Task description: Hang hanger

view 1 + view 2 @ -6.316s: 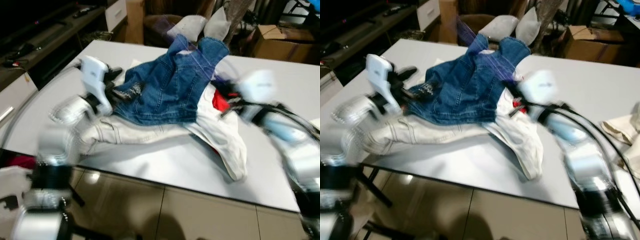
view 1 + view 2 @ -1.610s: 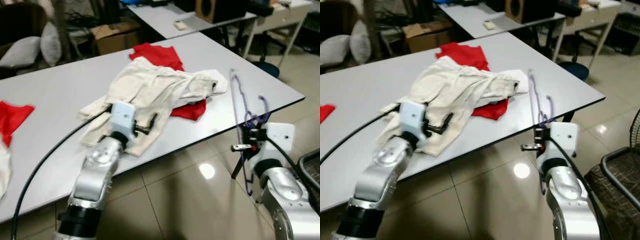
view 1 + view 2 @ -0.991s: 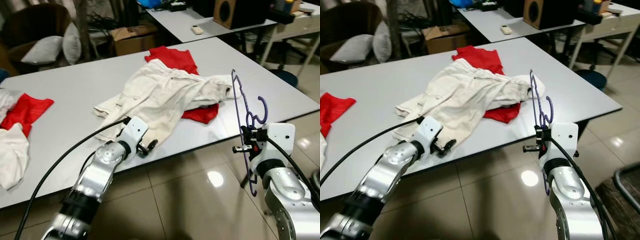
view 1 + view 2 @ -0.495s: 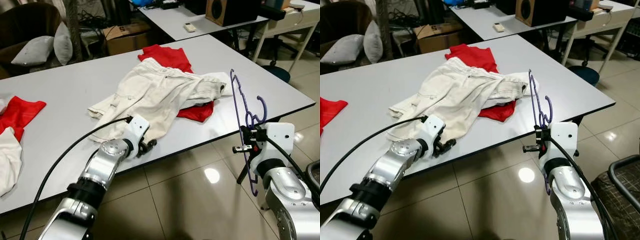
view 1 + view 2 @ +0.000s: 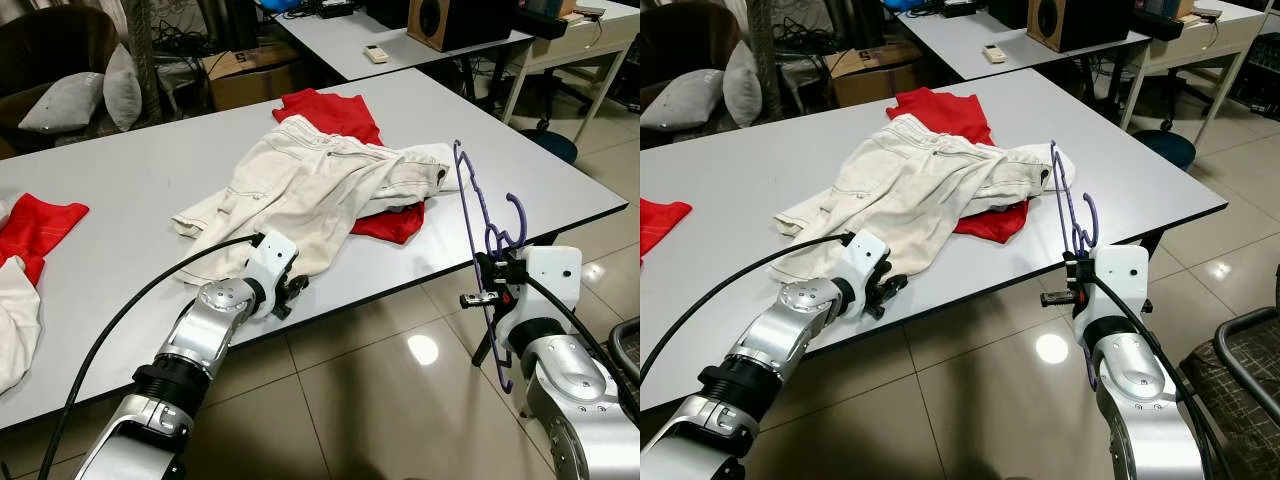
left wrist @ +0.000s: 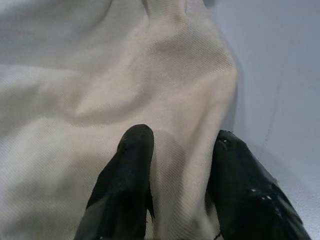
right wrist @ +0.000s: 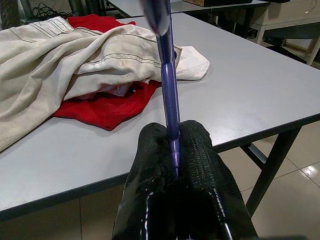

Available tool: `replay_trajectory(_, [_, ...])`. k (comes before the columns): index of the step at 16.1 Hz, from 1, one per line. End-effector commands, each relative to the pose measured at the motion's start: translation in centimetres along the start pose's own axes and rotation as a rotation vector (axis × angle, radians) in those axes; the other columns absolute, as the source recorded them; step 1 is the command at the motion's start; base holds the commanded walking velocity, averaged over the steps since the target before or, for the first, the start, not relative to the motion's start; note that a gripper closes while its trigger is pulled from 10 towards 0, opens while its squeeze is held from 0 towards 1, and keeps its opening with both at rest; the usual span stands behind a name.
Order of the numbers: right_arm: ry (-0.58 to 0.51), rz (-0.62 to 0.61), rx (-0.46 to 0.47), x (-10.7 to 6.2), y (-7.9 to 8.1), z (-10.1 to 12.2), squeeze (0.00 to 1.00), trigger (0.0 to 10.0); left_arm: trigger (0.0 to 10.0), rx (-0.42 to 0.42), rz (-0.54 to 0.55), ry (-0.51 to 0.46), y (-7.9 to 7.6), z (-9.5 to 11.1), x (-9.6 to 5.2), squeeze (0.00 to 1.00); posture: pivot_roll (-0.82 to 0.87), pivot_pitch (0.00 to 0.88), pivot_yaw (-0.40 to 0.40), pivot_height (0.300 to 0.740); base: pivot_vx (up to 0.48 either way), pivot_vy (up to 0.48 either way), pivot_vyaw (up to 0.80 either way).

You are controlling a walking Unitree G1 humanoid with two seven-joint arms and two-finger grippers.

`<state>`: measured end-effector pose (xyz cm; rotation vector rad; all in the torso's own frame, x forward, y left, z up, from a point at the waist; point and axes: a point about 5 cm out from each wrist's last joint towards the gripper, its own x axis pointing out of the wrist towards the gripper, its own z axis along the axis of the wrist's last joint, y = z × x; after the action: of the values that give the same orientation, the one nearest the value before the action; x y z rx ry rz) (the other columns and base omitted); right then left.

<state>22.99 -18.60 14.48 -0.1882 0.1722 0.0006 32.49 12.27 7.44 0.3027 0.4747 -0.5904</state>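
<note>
- Right gripper [image 7: 175,150], lower right of the head view: fingers clamped on the purple hanger [image 5: 478,235], bar pinched between the pads. Hanger stands upright, hook upward, off the near right corner of the white table [image 5: 140,170], over the tiled floor [image 5: 370,400].
- Left gripper [image 6: 177,170], lower centre-left of the head view: fingers spread, resting on the cream trousers [image 5: 310,190] at the table's near edge. Cloth lies between the fingers but isn't pinched.
- Step, as I read it: hanger in hand, held ready. No rail or hook for hanging can be made out; next move prob. calls for closing the left gripper on the trousers, to put them on the hanger, while keeping the hanger vertical.
- Trousers sprawl mid-table, over a red garment [image 5: 395,222] at centre right; another red cloth [image 5: 35,225] at far left.
- Edges/room: table's near edge runs diagonally just beside the hanger; snag risk if swung inward. Open floor lower centre & right. Second table [image 5: 400,40] upper right, cardboard box [image 5: 245,75] and grey cushions [image 5: 65,100] upper left crowd the far side.
</note>
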Motion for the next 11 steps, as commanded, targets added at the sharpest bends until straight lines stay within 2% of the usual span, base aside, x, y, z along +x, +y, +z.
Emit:
replay_trajectory(1, [-0.009, 0.004, -0.008, -0.1, 0.1, 0.0, 0.00, 10.0, 0.0, -0.028, 0.031, 0.095, 0.7, -2.3, -0.3, 0.00, -0.15, 0.000, 0.093, 0.740, 0.000, 0.000, 0.00])
replay_trajectory(6, [-0.006, 0.008, -0.016, 0.0, 0.2, -0.1, 0.00, 10.0, 0.0, -0.022, 0.045, 0.070, 0.8, -1.9, -0.2, 0.00, -0.15, 0.000, 0.090, 0.740, 0.000, 0.000, 0.00])
replay_trajectory(7, [-0.006, 0.007, -0.018, 0.0, 0.2, -0.1, 0.00, 10.0, 0.0, 0.000, 0.050, 0.037, 1.0, -1.4, -0.2, 0.00, -0.15, 0.000, 0.088, 0.740, 0.000, 0.000, 0.00])
replay_trajectory(8, [-0.010, -0.004, -0.020, 0.1, 0.1, 0.0, 0.00, 10.0, 0.0, 0.035, 0.043, -0.027, 1.1, -0.2, -0.1, 0.00, -0.15, 0.000, 0.089, 0.740, 0.000, 0.000, 0.00])
replay_trajectory(10, [-0.030, -0.092, -0.018, 0.3, -0.9, 0.3, 0.00, 10.0, 0.0, 0.097, 0.030, -0.239, 1.6, 4.1, -0.4, 0.00, -0.15, 0.000, 0.090, 0.740, 0.000, 0.000, 0.00])
replay_trajectory(11, [-0.041, -0.139, -0.010, 0.4, -1.6, 0.5, 0.00, 10.0, 0.0, 0.106, 0.054, -0.362, 2.5, 6.8, -1.0, 0.00, -0.15, 0.000, 0.091, 0.740, 0.000, 0.000, 0.00])
